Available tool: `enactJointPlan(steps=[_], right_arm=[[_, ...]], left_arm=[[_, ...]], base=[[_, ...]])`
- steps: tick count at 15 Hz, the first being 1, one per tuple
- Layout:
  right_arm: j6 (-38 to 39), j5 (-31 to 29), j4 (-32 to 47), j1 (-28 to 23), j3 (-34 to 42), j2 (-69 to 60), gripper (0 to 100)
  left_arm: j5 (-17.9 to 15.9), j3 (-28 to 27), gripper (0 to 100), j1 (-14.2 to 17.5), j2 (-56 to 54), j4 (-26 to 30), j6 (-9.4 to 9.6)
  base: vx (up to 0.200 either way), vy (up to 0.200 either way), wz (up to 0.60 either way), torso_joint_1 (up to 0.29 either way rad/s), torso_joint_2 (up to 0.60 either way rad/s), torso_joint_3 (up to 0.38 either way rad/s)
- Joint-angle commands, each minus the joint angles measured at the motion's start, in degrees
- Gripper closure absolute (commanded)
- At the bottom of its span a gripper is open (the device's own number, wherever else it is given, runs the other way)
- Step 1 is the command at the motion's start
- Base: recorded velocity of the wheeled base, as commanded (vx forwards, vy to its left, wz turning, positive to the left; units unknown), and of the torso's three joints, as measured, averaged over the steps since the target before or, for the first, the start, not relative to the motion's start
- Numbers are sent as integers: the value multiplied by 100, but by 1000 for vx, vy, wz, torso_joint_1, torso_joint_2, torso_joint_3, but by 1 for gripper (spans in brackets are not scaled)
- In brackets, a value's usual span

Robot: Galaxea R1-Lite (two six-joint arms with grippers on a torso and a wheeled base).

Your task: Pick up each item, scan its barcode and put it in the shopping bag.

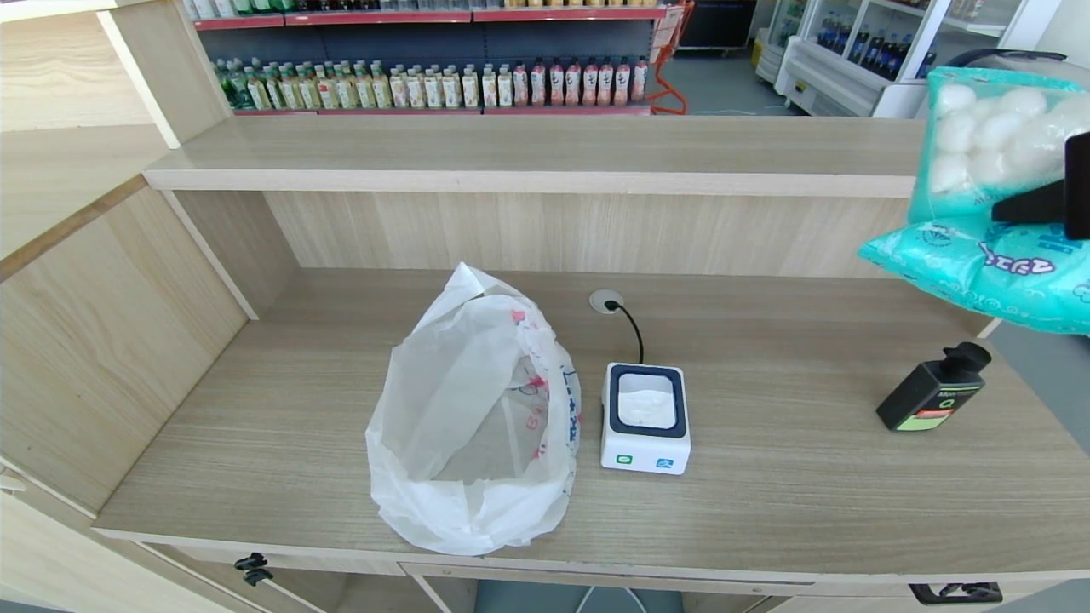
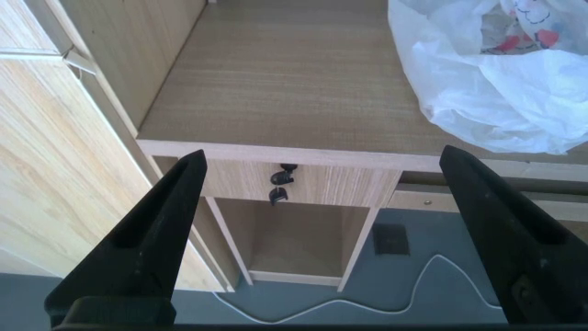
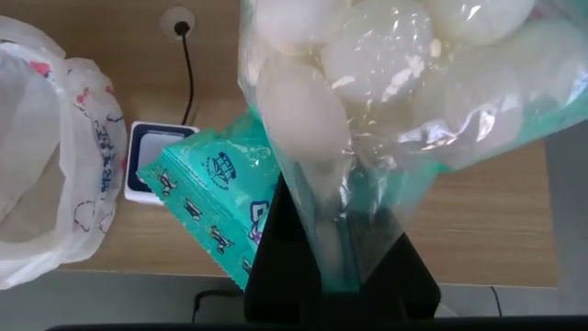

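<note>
My right gripper (image 1: 1052,204) is shut on a teal packet of white cotton balls (image 1: 992,145), holding it high above the counter's right end. In the right wrist view the cotton ball packet (image 3: 386,101) hangs between the fingers (image 3: 285,248), to the right of the scanner (image 3: 147,165). The white scanner (image 1: 645,417) with its dark-rimmed window stands mid-counter. Just left of it the white shopping bag (image 1: 477,417) sits with its mouth open. A black bottle (image 1: 932,396) lies on the counter at the right. My left gripper (image 2: 331,248) is open, low in front of the counter's left front edge, near the shopping bag (image 2: 501,74).
A black cable (image 1: 632,328) runs from the scanner to a grommet in the counter. A raised wooden ledge (image 1: 545,153) walls the back, and a side panel (image 1: 111,323) walls the left. Under the counter's front edge is a drawer with a key (image 2: 280,184).
</note>
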Motion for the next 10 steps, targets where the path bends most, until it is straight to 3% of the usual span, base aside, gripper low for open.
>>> enactJointPlan(steps=[1,2,4,10], right_arm=[[-5,4,-28,47,79,-54,100],[-5,4,-28,47,79,-54,100],[-137,4,-792,477,765,-370,100],[-1534,302,-3412,1224,2813,-994,100]], left_arm=[[1,0,0,1,9,0,-1],[1,0,0,1,0,0,-1],[1,0,0,1,9,0,-1],[1,0,0,1,9,0,-1]], base=[[0,0,0,0,0,0],[0,0,0,0,0,0],[0,0,600,2,2,5],[0,0,600,2,3,2]])
